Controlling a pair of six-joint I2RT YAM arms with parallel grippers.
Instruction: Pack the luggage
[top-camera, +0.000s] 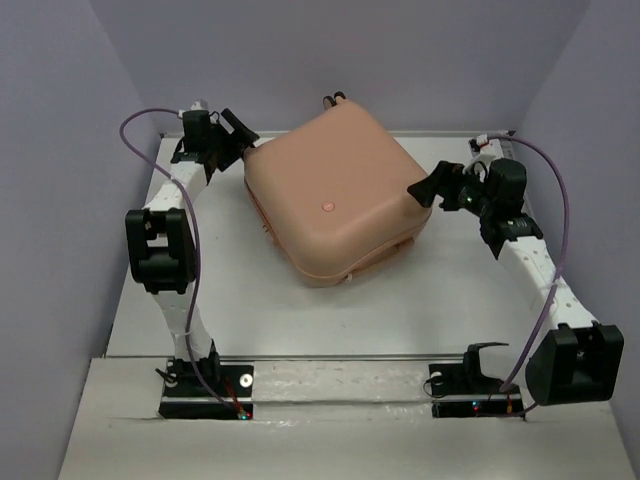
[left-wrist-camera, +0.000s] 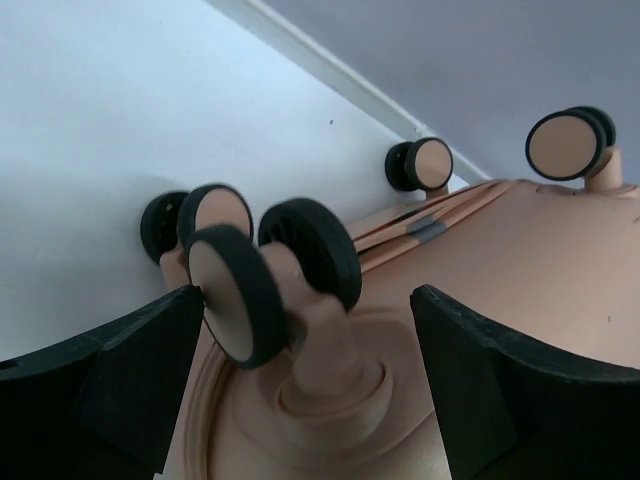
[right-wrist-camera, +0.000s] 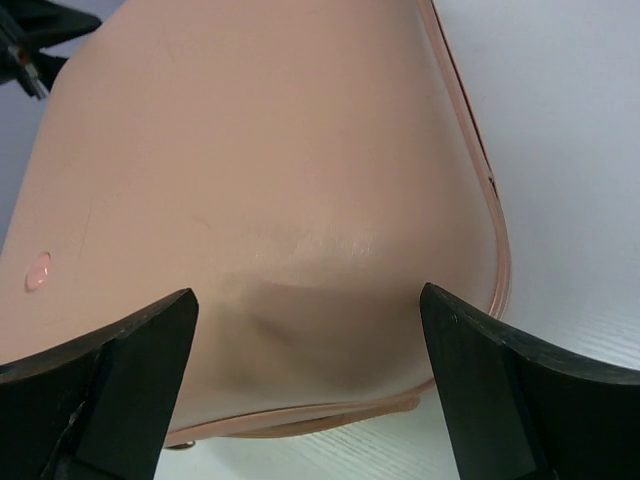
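The luggage (top-camera: 335, 190) is a peach-pink hard-shell suitcase lying closed and flat at the middle back of the table, a round dimple (top-camera: 326, 206) on its top shell. My left gripper (top-camera: 240, 135) is open at its back left corner. In the left wrist view a dark caster wheel (left-wrist-camera: 240, 292) on its pink stem sits between the spread fingers (left-wrist-camera: 120, 390), close to the left one. My right gripper (top-camera: 428, 187) is open at the suitcase's right corner. In the right wrist view the shell (right-wrist-camera: 270, 170) fills the gap between the jaws.
The white table (top-camera: 420, 310) is boxed in by grey-purple walls at the left, back and right. More caster wheels (left-wrist-camera: 568, 142) stick out along the suitcase's back edge. Purple cables loop off both arms. The arm bases sit on a rail at the near edge.
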